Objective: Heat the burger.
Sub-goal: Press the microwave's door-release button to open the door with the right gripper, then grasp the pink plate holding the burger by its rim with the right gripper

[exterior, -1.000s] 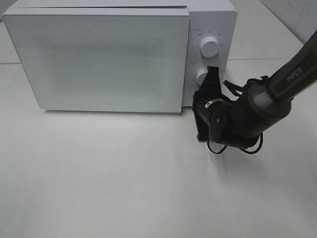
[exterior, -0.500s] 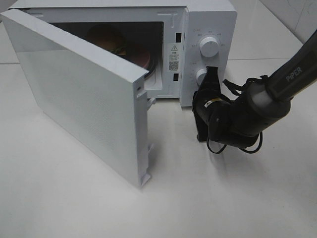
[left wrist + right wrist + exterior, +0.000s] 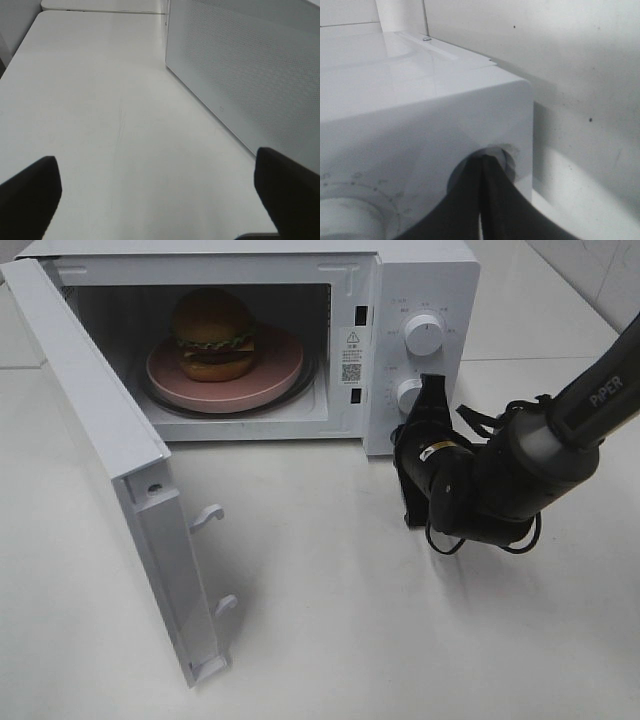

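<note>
The microwave [image 3: 440,270] stands at the counter's [image 3: 400,640] back edge, its door [image 3: 100,440] swung out toward the front left. Inside it the burger [image 3: 213,335] sits on a plate [image 3: 270,380]. Right of the opening, the upper knob [image 3: 424,334] sits above the lower knob [image 3: 408,396], with the right end effector [image 3: 432,388] against the lower knob from the front.

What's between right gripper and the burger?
Exterior high view: from right gripper to burger, the microwave's front post with latch slots and sticker, then the pink plate's rim.

white microwave [image 3: 442,280], pink plate [image 3: 272,375], golden-brown burger [image 3: 213,332], black fingers [image 3: 432,405]
</note>
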